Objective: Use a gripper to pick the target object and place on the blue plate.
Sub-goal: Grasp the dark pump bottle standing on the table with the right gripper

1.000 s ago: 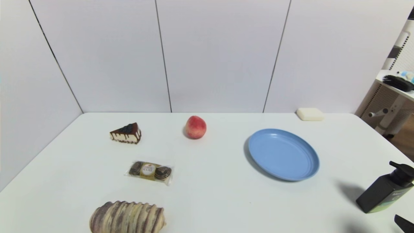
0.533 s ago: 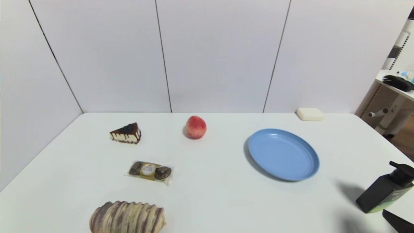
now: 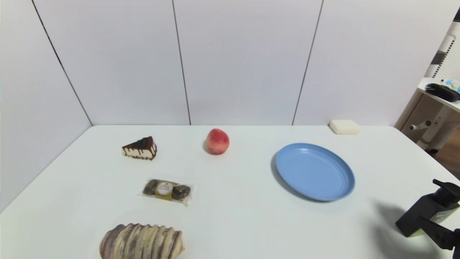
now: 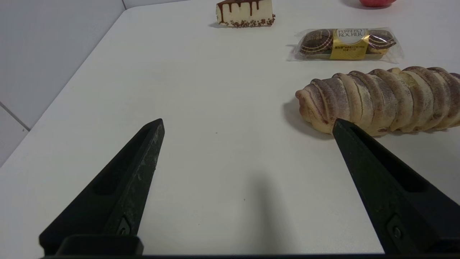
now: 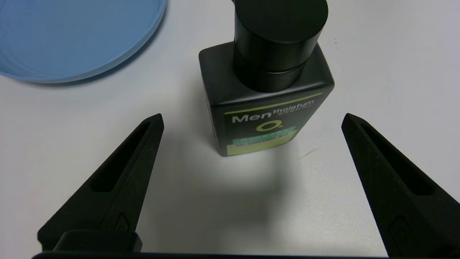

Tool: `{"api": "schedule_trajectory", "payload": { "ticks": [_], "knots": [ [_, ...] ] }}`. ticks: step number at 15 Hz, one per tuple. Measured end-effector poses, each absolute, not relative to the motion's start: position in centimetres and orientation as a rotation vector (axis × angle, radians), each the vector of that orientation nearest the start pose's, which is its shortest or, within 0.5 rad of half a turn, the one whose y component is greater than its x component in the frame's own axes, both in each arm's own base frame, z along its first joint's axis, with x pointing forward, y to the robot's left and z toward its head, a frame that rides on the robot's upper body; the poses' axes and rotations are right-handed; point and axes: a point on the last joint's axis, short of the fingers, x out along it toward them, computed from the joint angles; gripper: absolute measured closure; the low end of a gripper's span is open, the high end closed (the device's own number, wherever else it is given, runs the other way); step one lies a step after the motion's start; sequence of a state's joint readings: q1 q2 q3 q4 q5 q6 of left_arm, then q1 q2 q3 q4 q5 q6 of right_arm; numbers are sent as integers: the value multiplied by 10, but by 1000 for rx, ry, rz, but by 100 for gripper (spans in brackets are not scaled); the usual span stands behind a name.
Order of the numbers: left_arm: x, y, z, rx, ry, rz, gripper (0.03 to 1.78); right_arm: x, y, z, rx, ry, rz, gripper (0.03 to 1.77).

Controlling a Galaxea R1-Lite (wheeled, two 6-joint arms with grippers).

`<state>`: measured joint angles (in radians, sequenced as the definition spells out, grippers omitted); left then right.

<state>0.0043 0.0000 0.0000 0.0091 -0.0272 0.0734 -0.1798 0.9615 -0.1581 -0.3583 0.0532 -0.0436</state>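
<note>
The target object, a black pump bottle (image 3: 426, 210) with a green-and-white label, stands upright near the table's right front edge. In the right wrist view the bottle (image 5: 266, 82) is just ahead of my right gripper (image 5: 252, 118), which is open and holds nothing. Its fingertips reach about level with the bottle's base on either side and do not touch it. One black finger (image 3: 435, 232) shows in the head view in front of the bottle's lower part. The blue plate (image 3: 315, 171) lies empty to the left of the bottle and farther back, and its rim (image 5: 72, 73) also shows in the right wrist view.
My left gripper (image 4: 248, 122) is open low over the table's left front, beside a striped bread loaf (image 4: 384, 97). A chocolate packet (image 3: 166, 190), a cake slice (image 3: 140, 148), a red peach (image 3: 217, 141) and a white block (image 3: 344, 127) lie around. The table's right edge is close to the bottle.
My right gripper's finger has moved in from the bottom right corner toward the bottle and now overlaps its lower part in the head view. The bottle and plate have not moved.
</note>
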Motion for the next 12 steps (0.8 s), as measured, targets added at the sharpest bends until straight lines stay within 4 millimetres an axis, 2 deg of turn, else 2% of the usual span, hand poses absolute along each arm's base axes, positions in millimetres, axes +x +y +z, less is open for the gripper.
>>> {"api": "schedule_trajectory", "payload": {
  "ticks": [6, 12],
  "knots": [
    [-23, -1, 75, 73, 8, -24, 12, 111, -20, 122, -2, 424, -122, 9],
    [-23, -1, 75, 73, 8, -24, 12, 112, -20, 107, -24, 415, -114, 9]
  ]
}}
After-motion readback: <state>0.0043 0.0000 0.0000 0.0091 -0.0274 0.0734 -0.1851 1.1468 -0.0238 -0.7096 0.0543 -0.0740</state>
